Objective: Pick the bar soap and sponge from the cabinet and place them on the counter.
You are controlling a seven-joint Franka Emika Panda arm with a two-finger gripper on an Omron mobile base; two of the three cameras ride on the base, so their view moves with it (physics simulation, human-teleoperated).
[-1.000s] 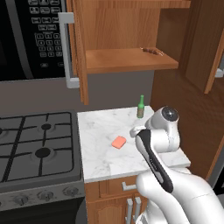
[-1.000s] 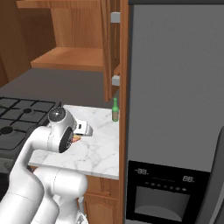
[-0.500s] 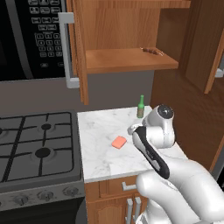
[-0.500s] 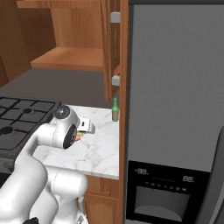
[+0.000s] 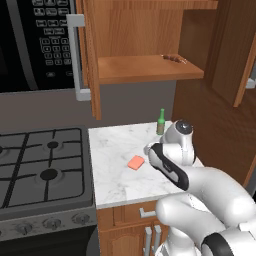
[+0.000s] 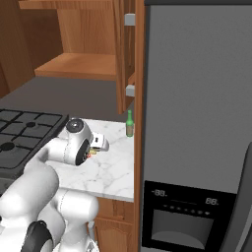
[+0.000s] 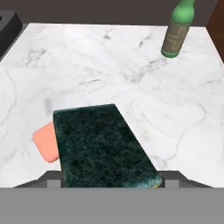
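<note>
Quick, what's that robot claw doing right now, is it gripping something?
Gripper: closed on the sponge, held above the counter.

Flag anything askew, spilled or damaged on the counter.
Nothing stands out. The soap lies flat on the counter, the bottle stands upright, and the sponge sits level at the gripper.

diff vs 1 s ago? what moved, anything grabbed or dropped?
The arm has reached out away from the base, bringing the hand slightly further back over the counter. The gripper stays shut on the sponge, not released. Unchanged: the bar soap lies flat on the marble, the green bottle stands at the back, and the cabinet is open.
</note>
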